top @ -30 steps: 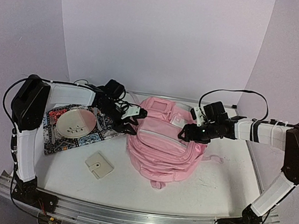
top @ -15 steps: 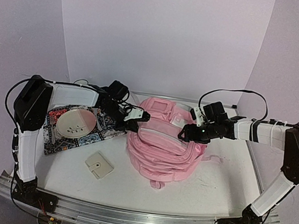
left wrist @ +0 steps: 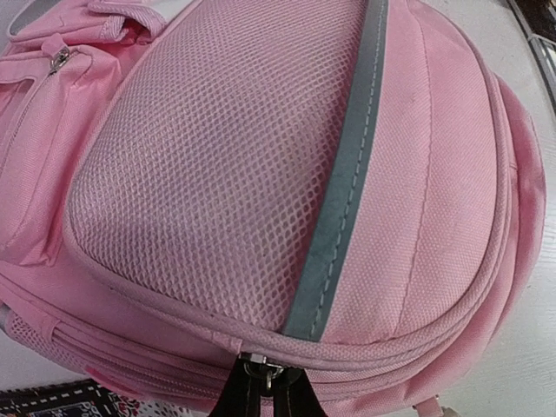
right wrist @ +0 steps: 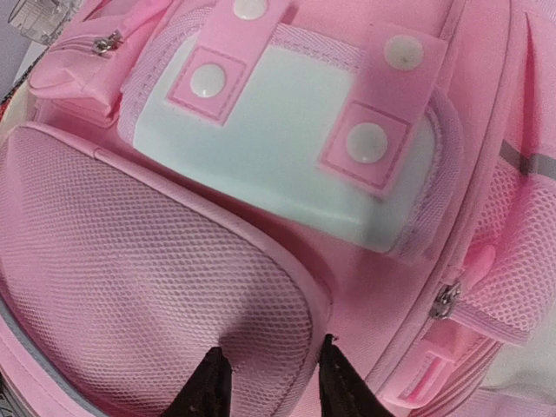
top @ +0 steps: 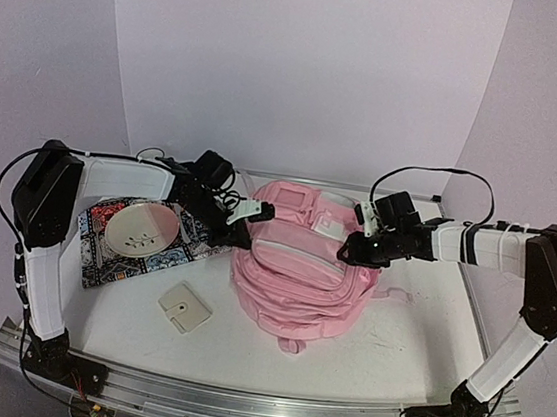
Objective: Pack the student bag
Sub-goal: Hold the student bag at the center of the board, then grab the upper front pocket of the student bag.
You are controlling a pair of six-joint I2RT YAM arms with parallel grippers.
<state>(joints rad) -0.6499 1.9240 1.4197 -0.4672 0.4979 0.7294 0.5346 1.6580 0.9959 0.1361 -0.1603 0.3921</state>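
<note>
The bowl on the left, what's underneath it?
The bowl rests on a patterned cloth with dark, red and white squares, spread flat on the table. The bowl hides the patch of cloth directly below.

Left pincer (left wrist: pixel 261 393) closed — zip pull (left wrist: pixel 258 372) pinched.

Left arm (top: pixel 43 287) — white tubular links, bulky black joint housings, black base at lower left of top view. Thin black cable (top: pixel 22 164) along links, slack loop near left edge of frame.
Right arm (top: pixel 511 356) — same white-and-black build; black bands round forearm; black cable arching above it, upper right of frame.
Left gripper (top: pixel 239 226): black body, white finger bracket.
Right gripper (top: pixel 352 249): black, small white plate beside black camera block.
Fingers (right wrist: pixel 213 387): matte black, tapered tips.
</note>
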